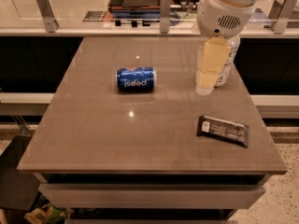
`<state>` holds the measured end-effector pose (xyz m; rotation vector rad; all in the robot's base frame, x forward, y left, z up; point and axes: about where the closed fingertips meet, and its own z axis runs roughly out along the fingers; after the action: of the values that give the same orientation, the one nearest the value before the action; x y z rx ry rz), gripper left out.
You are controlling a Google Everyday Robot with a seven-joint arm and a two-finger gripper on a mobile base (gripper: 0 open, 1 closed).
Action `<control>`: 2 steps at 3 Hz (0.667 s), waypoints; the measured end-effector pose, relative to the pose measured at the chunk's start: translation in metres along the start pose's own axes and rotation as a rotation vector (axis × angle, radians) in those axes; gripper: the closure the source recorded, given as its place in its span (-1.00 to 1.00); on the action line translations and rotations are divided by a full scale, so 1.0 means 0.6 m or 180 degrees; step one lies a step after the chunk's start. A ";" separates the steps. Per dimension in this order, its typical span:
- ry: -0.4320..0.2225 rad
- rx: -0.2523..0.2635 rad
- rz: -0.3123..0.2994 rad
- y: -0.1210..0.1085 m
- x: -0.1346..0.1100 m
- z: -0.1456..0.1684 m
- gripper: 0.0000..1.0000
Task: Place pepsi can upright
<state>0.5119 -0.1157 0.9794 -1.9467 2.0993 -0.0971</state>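
Observation:
The pepsi can [136, 78] is blue with white lettering. It lies on its side on the brown table [117, 139], a little left of the middle, with the lettering upside down. My gripper [205, 85] hangs from the white arm at the upper right, its pale yellow fingers pointing down over the table. It is to the right of the can and well apart from it. Nothing shows in the gripper.
A clear plastic water bottle [225, 66] stands behind the gripper, mostly hidden by it. A dark snack bar wrapper [223, 130] lies near the table's right front edge. A counter with metal posts [164, 6] runs along the back.

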 end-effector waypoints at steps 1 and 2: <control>-0.0009 0.0029 -0.0154 -0.029 -0.048 0.021 -1.00; 0.0040 -0.0045 -0.0330 -0.044 -0.085 0.064 -1.00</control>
<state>0.5499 -0.0626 0.9567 -2.0681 2.0113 -0.1159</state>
